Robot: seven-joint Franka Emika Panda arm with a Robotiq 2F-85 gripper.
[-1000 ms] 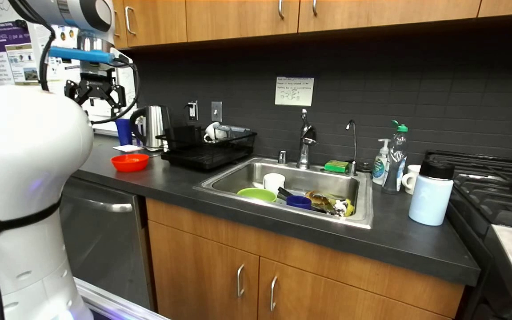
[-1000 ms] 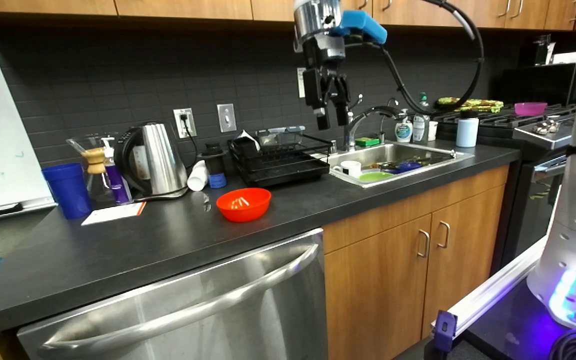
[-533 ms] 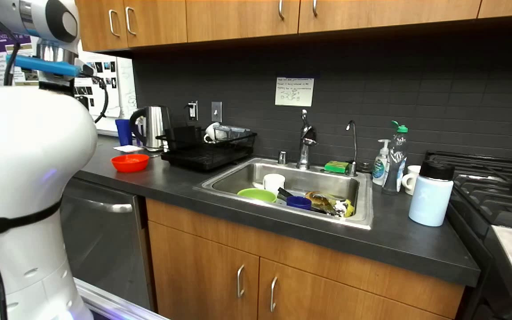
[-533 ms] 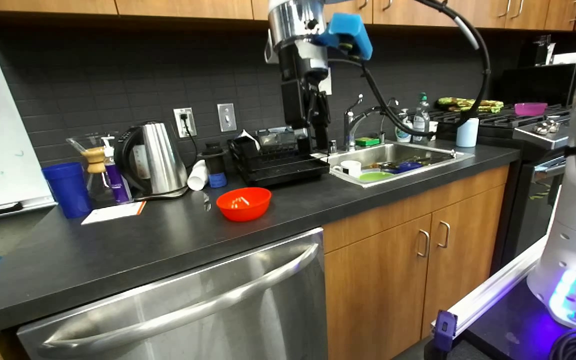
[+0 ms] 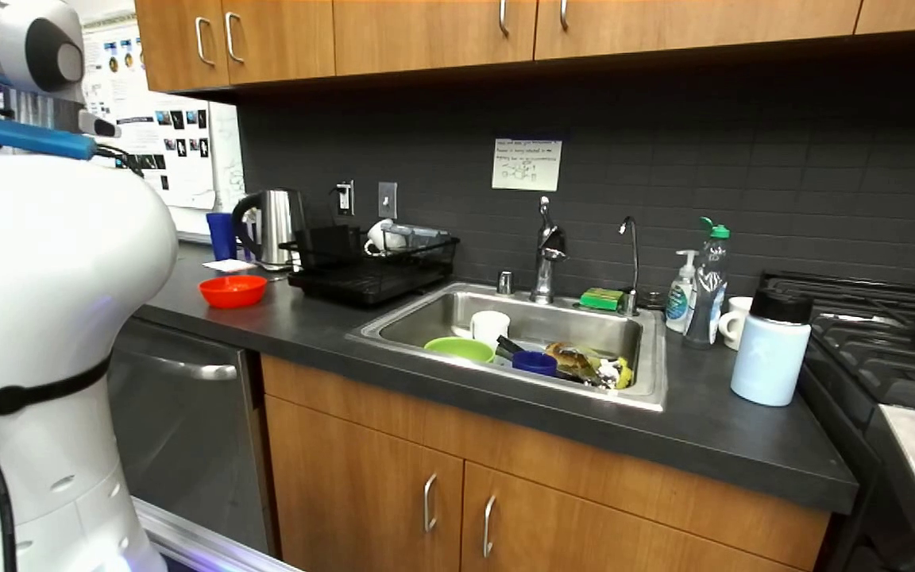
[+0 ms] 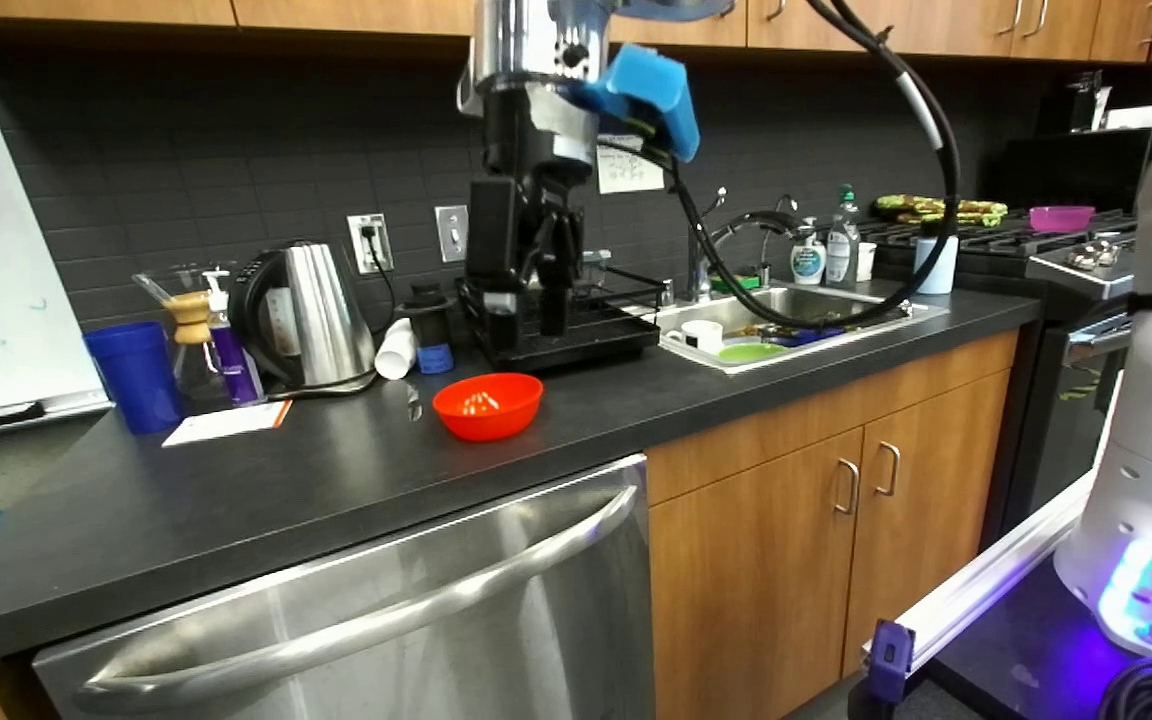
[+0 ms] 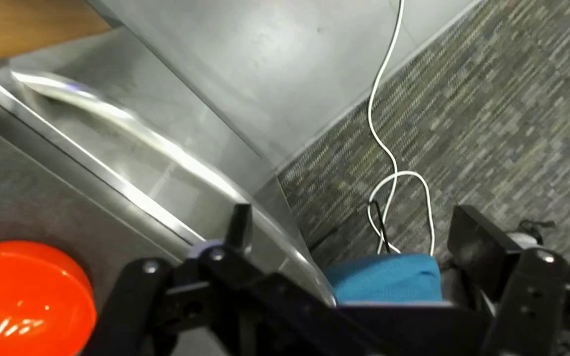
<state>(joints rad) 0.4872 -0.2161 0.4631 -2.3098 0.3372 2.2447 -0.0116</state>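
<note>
My gripper [image 6: 529, 305] hangs in the air over the counter, fingers down. It also shows in the wrist view [image 7: 360, 237], its fingers wide apart with nothing held between them. In an exterior view it is hidden behind the white arm [image 5: 52, 262]. A red bowl [image 6: 488, 407] stands on the counter, below the gripper in the picture. The bowl also shows in an exterior view [image 5: 233, 291] and at the lower left of the wrist view [image 7: 27, 296]. The black dish rack [image 6: 586, 345] is partly hidden behind the gripper.
A steel kettle [image 6: 321, 320], blue cup [image 6: 136, 380] and purple bottle [image 6: 236, 365] stand on the counter. The sink [image 5: 394, 326] holds a white mug [image 5: 489, 326] and green bowl [image 5: 460, 347]. A dishwasher handle [image 7: 181, 155] sticks out. Arm cables [image 6: 921, 120] loop beside the wrist.
In an exterior view the gripper has moved left and down, nearer the red bowl in the picture. In both exterior views the wrist has shifted left. The things on the counter have not moved.
</note>
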